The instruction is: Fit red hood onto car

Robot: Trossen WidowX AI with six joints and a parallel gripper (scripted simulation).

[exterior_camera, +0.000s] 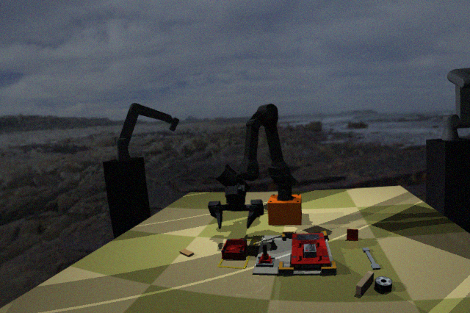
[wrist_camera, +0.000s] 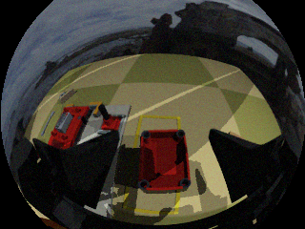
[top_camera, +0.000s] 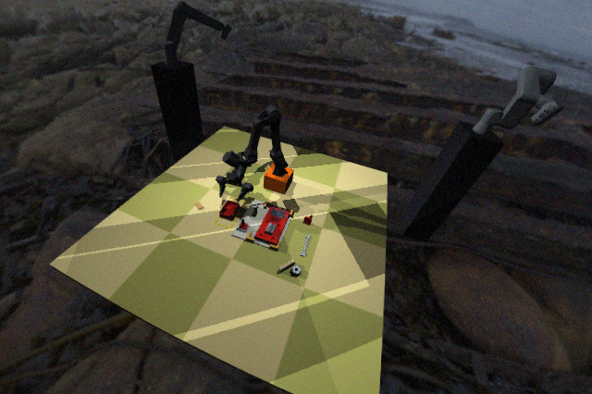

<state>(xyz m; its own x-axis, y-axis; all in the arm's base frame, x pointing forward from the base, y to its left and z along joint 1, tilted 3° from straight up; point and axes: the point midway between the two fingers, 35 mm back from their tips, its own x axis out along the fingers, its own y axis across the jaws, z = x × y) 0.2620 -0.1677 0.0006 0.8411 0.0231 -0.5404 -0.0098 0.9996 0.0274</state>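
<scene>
The red hood (top_camera: 229,209) (exterior_camera: 233,249) (wrist_camera: 164,159) lies on the table, partly inside a yellow outline (exterior_camera: 233,267) (wrist_camera: 159,116). Its hollow side appears to face up, with dark round bosses at the corners. My gripper (top_camera: 230,198) (exterior_camera: 233,227) (wrist_camera: 165,135) is wide open and empty, above the hood, with one finger off each side in the wrist view. The red car chassis (top_camera: 264,235) (exterior_camera: 320,245) (wrist_camera: 78,119) sits in its jig with orange corners (exterior_camera: 286,266). The grey engine block (top_camera: 271,227) (exterior_camera: 310,250) is on the deck. The pegs are too small to make out clearly.
A red piece with a black upright (exterior_camera: 265,258) (wrist_camera: 111,122) stands on the grey plate (exterior_camera: 273,270) between hood and chassis. Right of the chassis are a small red block (exterior_camera: 352,234), a wrench (exterior_camera: 371,258), a wooden block (exterior_camera: 364,283) and a wheel (exterior_camera: 382,284).
</scene>
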